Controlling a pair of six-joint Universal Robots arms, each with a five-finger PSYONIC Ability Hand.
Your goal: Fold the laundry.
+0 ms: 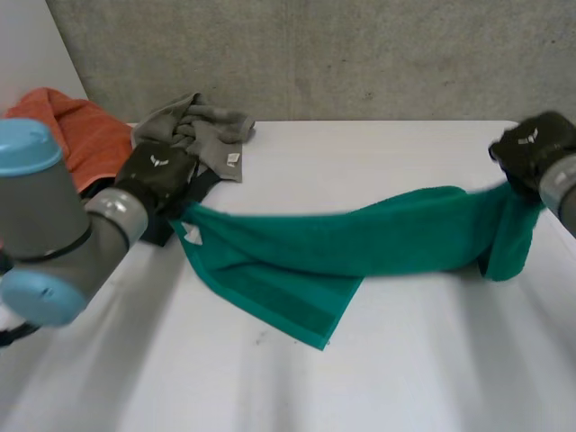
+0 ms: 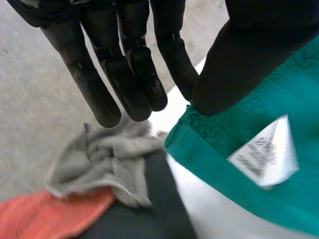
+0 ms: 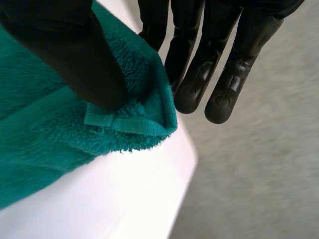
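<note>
Pinching green towel [image 1: 360,238]: left hand [image 1: 160,173], right hand [image 1: 533,148].

The orange cloth [image 1: 76,135], upper left, runs off the frame. The label [image 2: 264,154] on the green towel [image 2: 294,94] has unreadable print.

A white table [image 1: 378,360] stands in front of a rough grey wall [image 1: 360,54].

Prob. robot lab: plain white table [image 1: 405,360], bare concrete wall [image 1: 360,54] behind.
</note>
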